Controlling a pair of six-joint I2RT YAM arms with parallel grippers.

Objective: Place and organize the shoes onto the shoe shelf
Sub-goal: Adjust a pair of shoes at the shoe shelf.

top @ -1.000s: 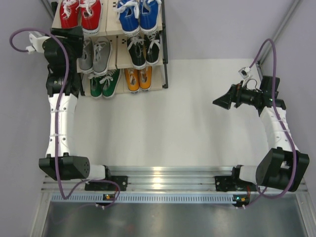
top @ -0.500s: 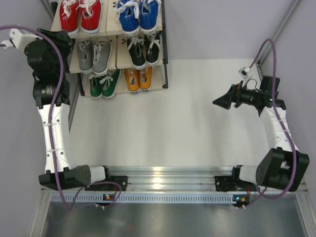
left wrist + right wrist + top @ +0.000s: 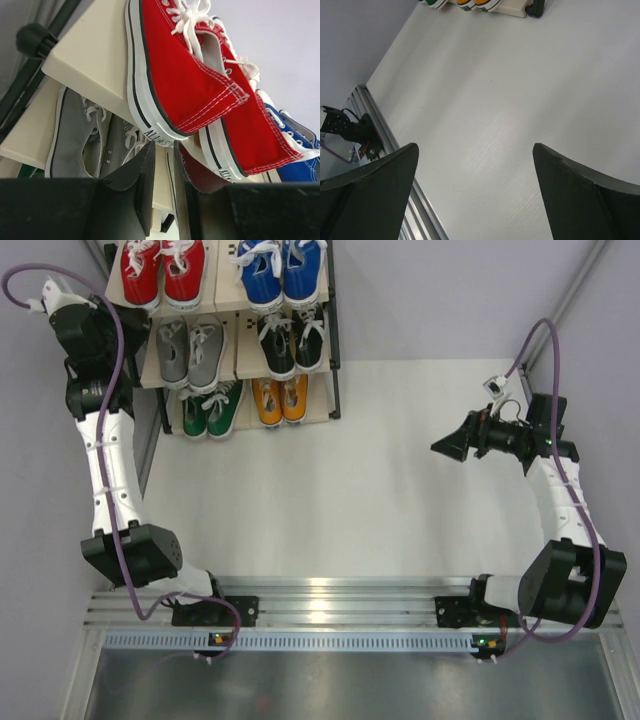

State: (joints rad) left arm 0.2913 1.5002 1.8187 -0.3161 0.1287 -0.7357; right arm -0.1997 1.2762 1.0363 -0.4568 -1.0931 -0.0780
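Standing at the far left corner of the table (image 3: 350,490), the shelf (image 3: 334,330) carries six pairs: red pair (image 3: 162,270) and blue pair (image 3: 280,270) on top, grey pair (image 3: 192,350) and black pair (image 3: 292,340) in the middle, green pair (image 3: 212,408) and orange pair (image 3: 280,398) lowest. The left gripper (image 3: 164,150) sits close to the red heels, fingers nearly together and empty; the right gripper (image 3: 475,146) gapes wide over the table, holding nothing

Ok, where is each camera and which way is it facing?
Top external: above, behind the robot, looking down on shoe shelf, left arm, right arm.
Left wrist: beside the shelf, looking up at red shoes; left tool below.
Right wrist: over the table, facing the shelf's foot; open right tool.
Shared: red shoes, top and left wrist.
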